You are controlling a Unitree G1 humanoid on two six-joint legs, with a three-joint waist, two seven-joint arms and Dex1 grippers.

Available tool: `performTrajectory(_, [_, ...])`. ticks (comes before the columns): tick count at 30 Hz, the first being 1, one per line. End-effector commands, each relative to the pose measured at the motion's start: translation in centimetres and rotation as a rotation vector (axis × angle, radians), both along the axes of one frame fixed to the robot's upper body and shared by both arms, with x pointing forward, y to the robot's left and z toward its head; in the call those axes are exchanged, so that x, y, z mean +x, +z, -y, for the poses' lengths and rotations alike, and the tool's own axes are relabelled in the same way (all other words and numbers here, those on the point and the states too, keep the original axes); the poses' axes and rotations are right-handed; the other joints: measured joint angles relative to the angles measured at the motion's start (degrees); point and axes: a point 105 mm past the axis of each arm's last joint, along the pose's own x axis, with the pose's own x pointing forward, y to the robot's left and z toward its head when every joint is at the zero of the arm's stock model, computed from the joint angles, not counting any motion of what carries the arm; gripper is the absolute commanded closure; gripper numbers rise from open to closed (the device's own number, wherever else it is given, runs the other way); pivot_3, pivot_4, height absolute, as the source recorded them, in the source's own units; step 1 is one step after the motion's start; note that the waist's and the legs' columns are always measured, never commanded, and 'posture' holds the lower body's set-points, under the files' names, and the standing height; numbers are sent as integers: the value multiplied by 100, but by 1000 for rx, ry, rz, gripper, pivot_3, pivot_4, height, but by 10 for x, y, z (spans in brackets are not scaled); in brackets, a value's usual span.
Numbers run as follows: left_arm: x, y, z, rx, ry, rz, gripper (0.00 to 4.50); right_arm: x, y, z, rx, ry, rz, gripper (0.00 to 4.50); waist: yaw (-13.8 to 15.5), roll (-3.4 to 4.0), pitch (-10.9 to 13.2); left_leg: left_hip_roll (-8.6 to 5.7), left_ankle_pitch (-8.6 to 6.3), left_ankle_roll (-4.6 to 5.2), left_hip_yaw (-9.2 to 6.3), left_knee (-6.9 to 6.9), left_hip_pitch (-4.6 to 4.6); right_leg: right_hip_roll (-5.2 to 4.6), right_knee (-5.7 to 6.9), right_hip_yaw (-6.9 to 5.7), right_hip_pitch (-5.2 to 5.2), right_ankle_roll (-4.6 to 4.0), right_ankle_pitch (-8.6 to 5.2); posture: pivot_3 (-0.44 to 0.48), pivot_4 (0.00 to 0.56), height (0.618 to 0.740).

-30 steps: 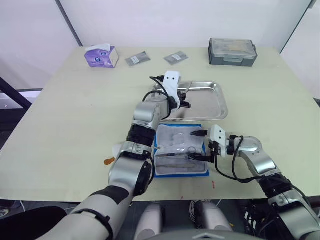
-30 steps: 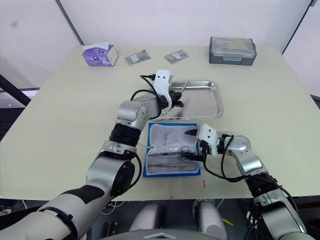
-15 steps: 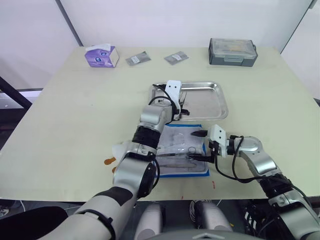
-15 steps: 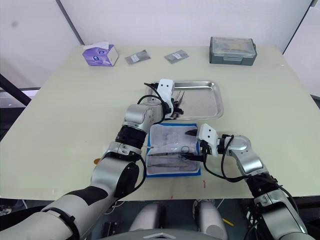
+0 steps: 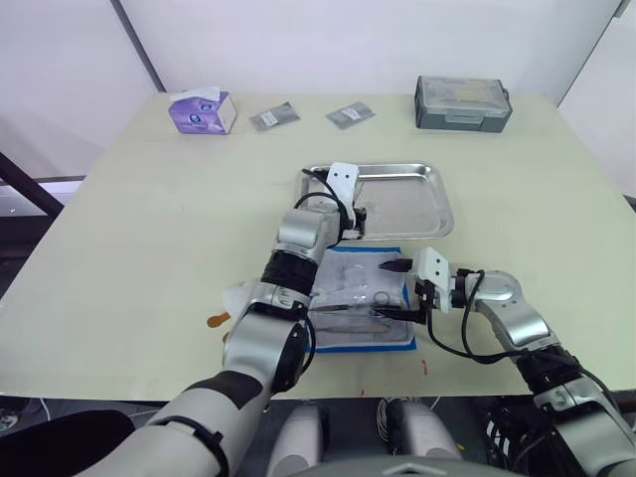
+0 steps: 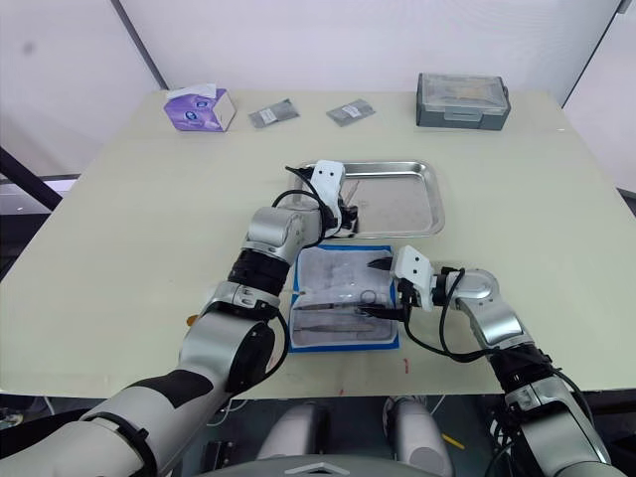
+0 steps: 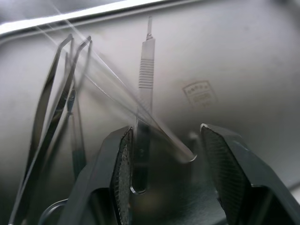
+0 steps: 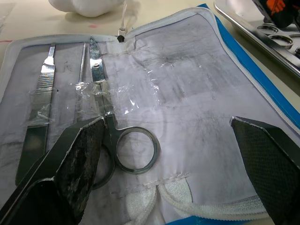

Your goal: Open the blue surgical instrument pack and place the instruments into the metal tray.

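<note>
The blue surgical instrument pack [image 5: 360,301] lies open flat near the table's front, pale inside up. Scissors [image 8: 112,136] and a scalpel handle [image 8: 40,93] are still tucked under its clear film. My right gripper [image 5: 396,290] stands open at the pack's right edge, fingers wide apart over the lining. Behind the pack sits the metal tray [image 5: 422,204]. My left gripper [image 5: 360,221] is low over the tray's left end, open. In the left wrist view a slim scalpel handle [image 7: 143,89] lies on the tray floor by one finger, with tweezers [image 7: 51,108] beside it.
A grey lidded box [image 5: 462,102] stands at the back right. A purple tissue box [image 5: 203,110] and two small grey sachets [image 5: 273,117] [image 5: 350,114] line the back edge. A white crumpled piece [image 5: 238,296] with an orange tab lies left of the pack.
My left gripper has come down from above the tray into its left end, and the thin instrument it carried now lies loose in the tray. The right gripper has stayed put.
</note>
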Motion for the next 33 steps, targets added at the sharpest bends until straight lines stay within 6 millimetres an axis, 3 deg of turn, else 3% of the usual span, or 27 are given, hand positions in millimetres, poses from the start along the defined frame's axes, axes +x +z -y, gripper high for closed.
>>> performTrajectory(1, [0,20,4,-20,-36,61,2294,-18,-57,18,-175,-30,-177,0,-1,0,0,0,0,0,-1,0,0,0,0,0,0,0,0,0,150,734])
performTrajectory(12, [-8,60,7,-80,-198,228,2294,-16,-56,18,-176,-30,-173,0,-5,1,1,0,1,-2,1,-2,1,0,-1,2,0,0,0,0,150,734])
performTrajectory(18, [-18,70,-22,-113,-304,324,2294,-16,-56,19,-175,-28,-172,0,-14,5,0,1,1,-2,2,-7,7,0,0,9,0,0,0,0,150,734])
performTrajectory(22, [-41,82,-37,-143,-523,415,2294,-16,-55,20,-176,-27,-170,0,-1,4,1,2,1,-3,2,-5,3,-1,0,8,-1,0,0,0,150,734])
performTrajectory(26, [-71,77,-58,-112,-746,446,2294,-16,-55,21,-178,-25,-170,0,-9,10,2,2,1,-2,4,-7,6,-2,-2,9,0,-1,0,0,150,734])
performTrajectory(33, [-106,62,-95,-99,-952,350,2294,-15,-53,23,-181,-23,-166,0,0,9,4,3,-15,26,2,-5,4,-1,-4,3,0,-2,-1,0,150,734])
